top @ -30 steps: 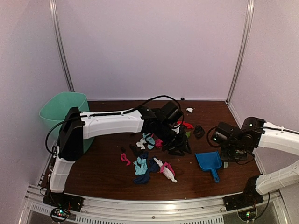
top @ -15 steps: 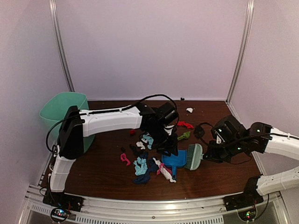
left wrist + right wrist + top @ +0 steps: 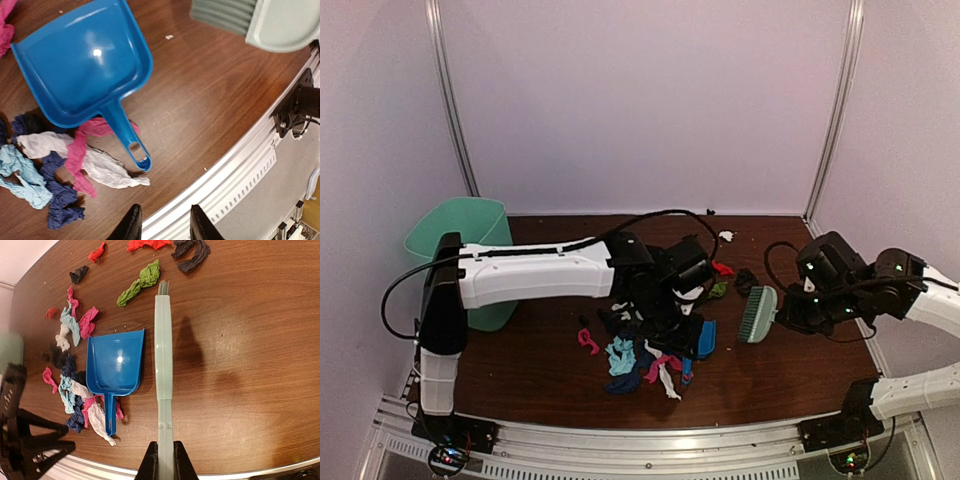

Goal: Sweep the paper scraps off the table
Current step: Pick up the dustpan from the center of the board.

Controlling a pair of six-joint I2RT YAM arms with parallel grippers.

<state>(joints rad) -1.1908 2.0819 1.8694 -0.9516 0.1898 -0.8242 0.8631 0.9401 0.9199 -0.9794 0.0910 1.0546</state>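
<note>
Showing pale green brush [image 3: 163,365] clamped in right gripper [image 3: 165,462], left gripper [image 3: 162,227] parted and empty, blue dustpan [image 3: 82,60] laid among paper scraps [image 3: 100,167] near front edge of table [image 3: 210,110].

From above, the left arm [image 3: 535,272] covers most of the dustpan [image 3: 706,338], and only a blue sliver shows. On the left wrist view, the brush [image 3: 260,22] is cut off by the top edge, paper scraps [image 3: 75,155] run off the left, and the left gripper [image 3: 162,225] shows just its tips. On the right wrist view, a dark shape [image 3: 25,440] blurs lower left. A speck [image 3: 710,211] sits at the far edge of the worktop [image 3: 560,370], too small to tell.
</note>
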